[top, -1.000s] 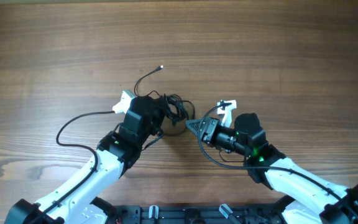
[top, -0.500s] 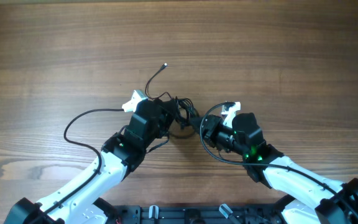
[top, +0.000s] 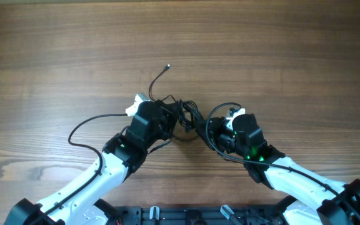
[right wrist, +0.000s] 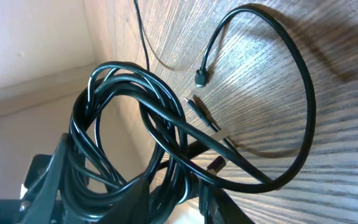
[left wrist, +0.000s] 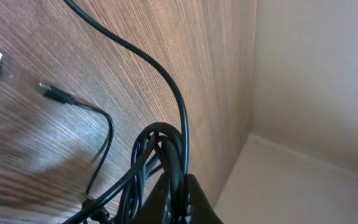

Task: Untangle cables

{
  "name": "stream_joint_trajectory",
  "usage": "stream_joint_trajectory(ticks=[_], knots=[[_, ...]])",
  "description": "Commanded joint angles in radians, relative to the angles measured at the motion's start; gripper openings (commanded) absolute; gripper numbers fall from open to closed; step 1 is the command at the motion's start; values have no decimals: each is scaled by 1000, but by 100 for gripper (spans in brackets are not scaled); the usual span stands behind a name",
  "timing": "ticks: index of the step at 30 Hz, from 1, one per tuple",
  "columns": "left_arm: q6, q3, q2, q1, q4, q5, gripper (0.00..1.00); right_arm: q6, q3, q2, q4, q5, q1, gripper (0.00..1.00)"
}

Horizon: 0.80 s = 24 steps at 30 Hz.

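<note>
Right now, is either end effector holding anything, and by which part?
Only the left appears shut on the cables: left end effector on the clump's side, right end effector still closing around strands at its opposite edge. Jaws mostly hidden.

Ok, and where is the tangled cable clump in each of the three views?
Overhead: the cable clump lies near the picture's centre.
Left wrist: the clump is at bottom centre, close to the camera.
Right wrist: the clump fills the left half as a big coil.
Shared landmark: the wooden table lies behind it in every view.
</note>
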State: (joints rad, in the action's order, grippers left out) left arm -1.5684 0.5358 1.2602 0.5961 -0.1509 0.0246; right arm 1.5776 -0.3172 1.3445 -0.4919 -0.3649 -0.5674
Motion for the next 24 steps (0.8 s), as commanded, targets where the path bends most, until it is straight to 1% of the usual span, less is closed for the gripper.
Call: stream_joint_trajectory(ticks=[1,7,11,17,22,24], knots=[[-61,7,-7,23,-11,15,4,48,1,15,0,18,-3,27],[-68,7,-7,30,-18,9,4,50,1,16,-1,77,-50,27],[-196,7,-7,45,-19,9,4,60,1,34,-9,102,-76,27],[-317,7,-7,58,-30,-3,4,74,1,69,-43,116,-124,26],[-327,7,-7,72,-123,10,4,75,1,104,-62,169,-146,26],[-372,7,-7,89,-130,12,4,71,1,105,-84,190,-146,26]])
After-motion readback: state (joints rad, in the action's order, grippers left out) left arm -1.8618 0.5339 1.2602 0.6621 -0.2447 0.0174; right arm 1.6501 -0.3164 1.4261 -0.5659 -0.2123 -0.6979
